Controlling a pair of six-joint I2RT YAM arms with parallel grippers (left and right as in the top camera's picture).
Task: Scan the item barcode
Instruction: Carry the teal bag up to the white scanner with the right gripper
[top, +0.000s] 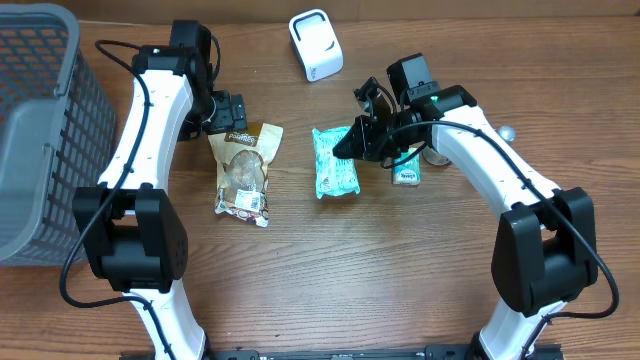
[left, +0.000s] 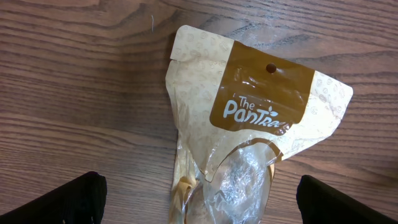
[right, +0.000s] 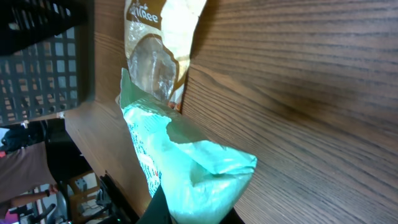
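A mint-green packet (top: 335, 162) hangs in the air over mid-table, and my right gripper (top: 352, 143) is shut on its right edge. In the right wrist view the green packet (right: 186, 165) fills the space between the dark fingers of the right gripper (right: 193, 214). A tan "The Pantree" pouch (top: 243, 170) with a clear window lies to its left. My left gripper (top: 228, 110) hovers open over the pouch's top end. In the left wrist view the pouch (left: 249, 118) sits between the wide-apart fingers (left: 62, 199), untouched. A white scanner (top: 315, 45) stands at the back.
A grey mesh basket (top: 40, 130) fills the left edge of the table. A small green-and-white packet (top: 407, 172) lies under my right arm, with a small grey round object (top: 508, 131) beyond it. The basket (right: 43, 62) also shows in the right wrist view.
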